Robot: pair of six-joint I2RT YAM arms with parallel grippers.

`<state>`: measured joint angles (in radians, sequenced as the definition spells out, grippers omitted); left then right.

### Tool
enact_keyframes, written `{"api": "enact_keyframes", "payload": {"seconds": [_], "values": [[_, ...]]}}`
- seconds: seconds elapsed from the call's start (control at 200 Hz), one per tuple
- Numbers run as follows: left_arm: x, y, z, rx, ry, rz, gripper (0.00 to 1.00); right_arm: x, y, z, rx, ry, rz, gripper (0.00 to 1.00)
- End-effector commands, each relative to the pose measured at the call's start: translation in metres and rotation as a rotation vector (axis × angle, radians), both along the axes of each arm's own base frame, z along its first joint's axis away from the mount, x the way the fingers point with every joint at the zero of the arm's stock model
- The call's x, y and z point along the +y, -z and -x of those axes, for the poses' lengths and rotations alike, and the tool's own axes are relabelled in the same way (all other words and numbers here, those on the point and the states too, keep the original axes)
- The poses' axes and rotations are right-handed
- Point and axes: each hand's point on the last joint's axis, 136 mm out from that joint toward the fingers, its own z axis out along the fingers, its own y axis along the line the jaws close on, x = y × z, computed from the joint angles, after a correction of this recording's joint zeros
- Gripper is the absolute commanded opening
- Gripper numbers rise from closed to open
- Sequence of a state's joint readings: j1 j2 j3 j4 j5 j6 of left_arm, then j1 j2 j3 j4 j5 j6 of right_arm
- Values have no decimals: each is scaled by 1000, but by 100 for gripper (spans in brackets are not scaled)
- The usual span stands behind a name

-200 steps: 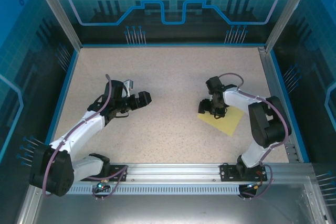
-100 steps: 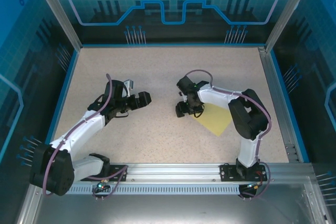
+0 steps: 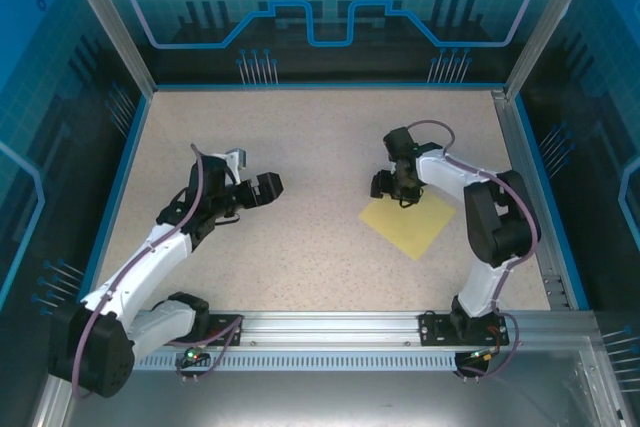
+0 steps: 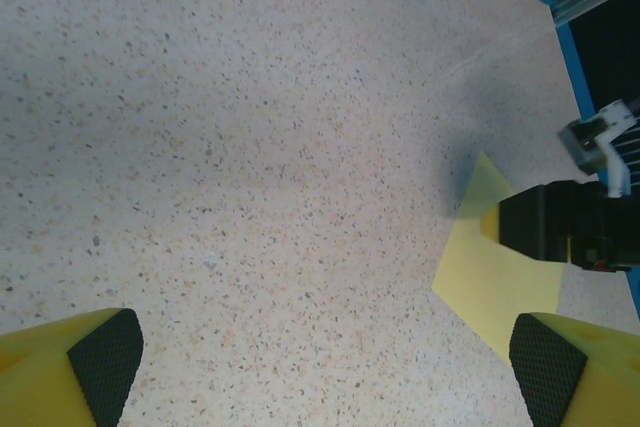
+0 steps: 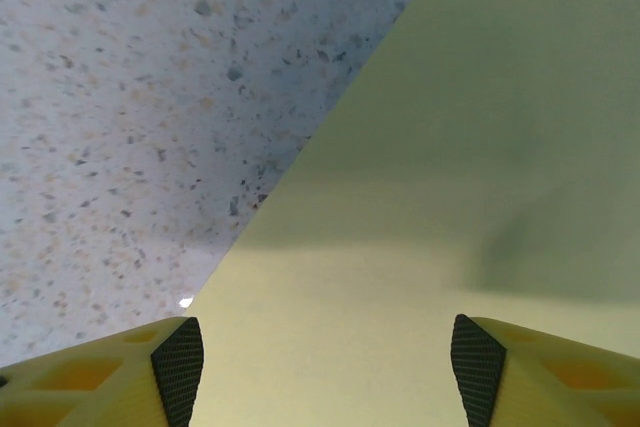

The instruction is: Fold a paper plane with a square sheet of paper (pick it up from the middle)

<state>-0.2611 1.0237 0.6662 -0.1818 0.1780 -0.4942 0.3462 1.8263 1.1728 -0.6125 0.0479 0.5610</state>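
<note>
Yellow paper [image 3: 410,227] lies flat on the speckled bench [image 3: 300,137], right of centre. Right claw [image 3: 396,187] is spread wide over its far-left edge, gripping nothing; left claw [image 3: 270,186], well apart, gapes empty.

Bare table [image 3: 325,152] between left tool [image 3: 272,186], right tool [image 3: 393,190]

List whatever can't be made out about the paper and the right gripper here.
Top view: the right gripper covers the far corner of the square sheet of paper; contact cannot be told.
Right wrist view: the sheet runs off the top, right and bottom edges, cutting off its outline.
Left wrist view: the right gripper's dark body hides part of the sheet.
Creases: too small to tell in the top view.
</note>
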Motion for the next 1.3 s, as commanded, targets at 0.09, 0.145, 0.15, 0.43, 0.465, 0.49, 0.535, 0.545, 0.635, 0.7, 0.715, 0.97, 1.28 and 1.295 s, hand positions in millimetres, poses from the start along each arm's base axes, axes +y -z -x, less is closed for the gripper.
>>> {"api": "enact_keyframes", "payload": {"seconds": [0.09,0.145,0.15,0.43,0.465,0.49,0.535,0.545,0.635,0.7,0.715,0.97,1.28,1.295], "values": [[8,-7,3,-58,-24,-34,98,30,15,5,46,-111,-12,69],[9,-6,5,-53,-26,-38,99,43,19,9,53,-170,-27,69],[9,-6,5,-53,-25,-38,99,44,19,9,53,-174,-29,69],[9,-5,10,-21,-24,-42,99,121,18,38,10,-593,-57,67],[9,-5,11,-23,-26,-36,99,131,15,41,1,-639,-58,67],[9,-6,11,-26,-27,-31,98,137,13,43,-4,-676,-60,67],[7,-7,11,-34,-21,-20,99,146,8,46,-17,-726,-58,67],[7,-6,11,-32,-21,-17,99,148,6,46,-21,-735,-56,67],[7,-7,11,-35,-29,-1,98,155,-11,43,-77,-764,-19,67],[9,-6,11,-25,-46,2,98,144,-28,31,-126,-682,26,68],[9,-5,11,-22,-48,3,98,140,-32,28,-136,-654,35,68],[1,-3,12,-16,-1,17,99,78,-38,22,-126,-181,-125,71],[-14,1,5,38,58,47,98,88,-6,13,-10,-210,-53,68],[-13,2,5,40,53,47,98,90,-4,14,-4,-214,-54,68]]}}
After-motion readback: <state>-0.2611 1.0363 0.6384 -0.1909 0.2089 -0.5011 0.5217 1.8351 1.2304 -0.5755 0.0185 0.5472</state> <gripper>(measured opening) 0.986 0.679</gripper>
